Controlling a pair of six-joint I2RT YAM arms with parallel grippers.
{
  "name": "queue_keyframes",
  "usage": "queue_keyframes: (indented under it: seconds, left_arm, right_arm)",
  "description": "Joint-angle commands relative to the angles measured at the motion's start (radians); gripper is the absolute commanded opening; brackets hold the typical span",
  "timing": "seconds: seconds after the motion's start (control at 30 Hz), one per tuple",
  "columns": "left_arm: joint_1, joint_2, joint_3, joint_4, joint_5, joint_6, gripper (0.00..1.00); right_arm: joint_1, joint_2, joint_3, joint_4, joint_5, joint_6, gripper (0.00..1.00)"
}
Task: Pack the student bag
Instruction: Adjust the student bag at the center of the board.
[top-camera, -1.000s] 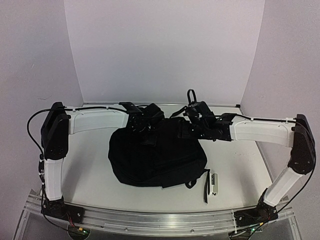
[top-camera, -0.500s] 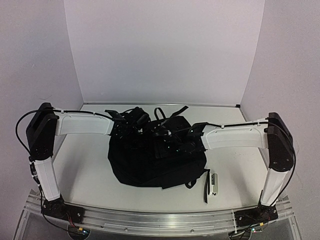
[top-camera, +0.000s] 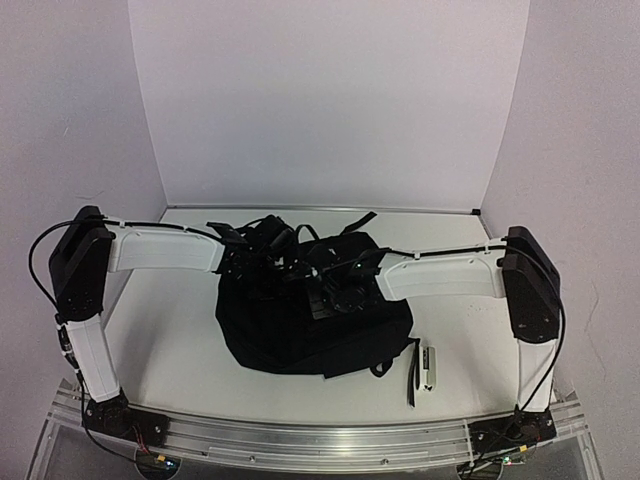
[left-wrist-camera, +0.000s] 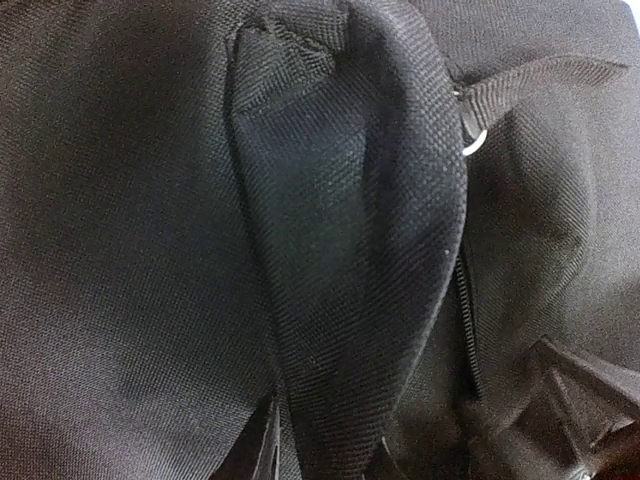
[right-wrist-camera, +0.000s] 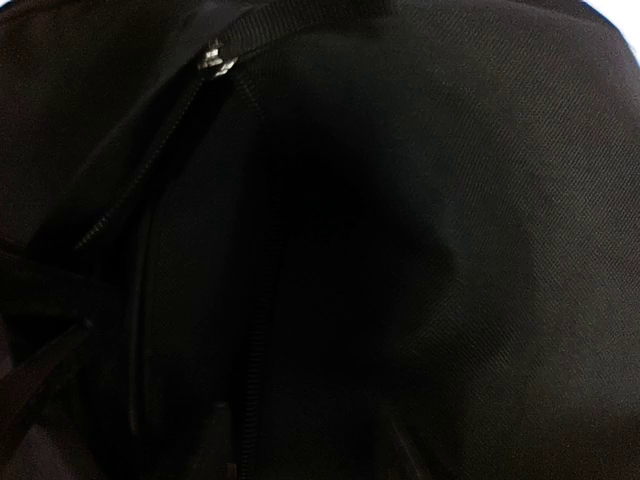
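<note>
Both arms have drawn in over the student bag (top-camera: 300, 335). The left end effector (top-camera: 263, 252) pinches its fabric, while the right end effector (top-camera: 336, 288) cannot be judged open or closed. They are probably working the opening.

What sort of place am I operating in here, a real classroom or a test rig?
Most likely a lab test booth: plain white panels wall in a white table, the arm bases sit on an aluminium rail at its near edge, and the student bag lies mid-table.
</note>
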Motion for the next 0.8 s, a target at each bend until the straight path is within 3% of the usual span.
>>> queue_keyframes:
  seconds: [0.0, 0.1, 0.13, 0.33, 0.6, 0.77]
  left_arm:
    - [0.005, -0.079, -0.017, -0.007, -0.009, 0.001, 0.19]
    - [0.005, -0.089, -0.015, 0.002, -0.004, 0.006, 0.19]
    - [0.006, -0.092, -0.015, 0.008, 0.001, 0.006, 0.20]
    - [0.017, -0.123, -0.017, 0.057, 0.022, 0.008, 0.26]
    - [0.030, -0.201, -0.056, 0.120, 0.073, 0.043, 0.50]
    - [0.033, -0.240, -0.107, 0.236, 0.162, 0.051, 0.52]
  right_arm:
    - [0.000, 0.028, 0.033, -0.084, 0.137, 0.035, 0.21]
    - [-0.003, 0.013, 0.057, -0.108, 0.201, 0.081, 0.02]
    - [-0.005, 0.004, 0.063, -0.110, 0.207, 0.092, 0.00]
    - [-0.007, -0.101, 0.067, -0.081, 0.249, 0.141, 0.00]
    - [-0.010, -0.236, -0.034, 0.049, 0.224, 0.163, 0.00]
    - [-0.016, -0.230, -0.050, 0.071, 0.185, 0.173, 0.00]
